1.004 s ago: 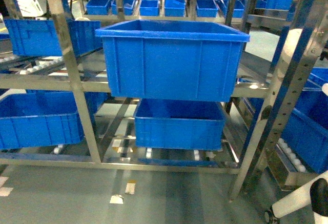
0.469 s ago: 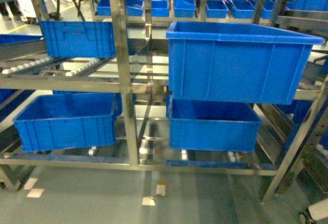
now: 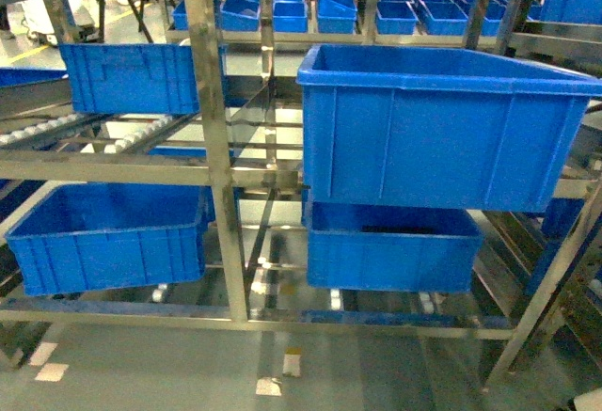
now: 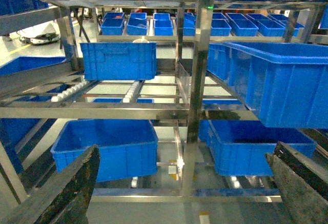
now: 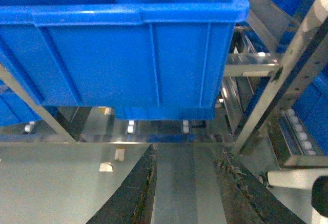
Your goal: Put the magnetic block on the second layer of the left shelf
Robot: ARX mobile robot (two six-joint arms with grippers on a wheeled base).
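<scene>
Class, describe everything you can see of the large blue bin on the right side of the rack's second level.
The large blue bin is an open-topped rectangular crate, plastic by its look, with a thick rolled rim and vertical ribs down its walls. It sits upright on the metal rack, right of the upright post, overhanging a lower blue bin. Its inside is hidden from the head view. Neither gripper touches it.

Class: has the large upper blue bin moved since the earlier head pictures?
No. The bin keeps its place beside the steel upright; only the camera's view shifted left.
</scene>
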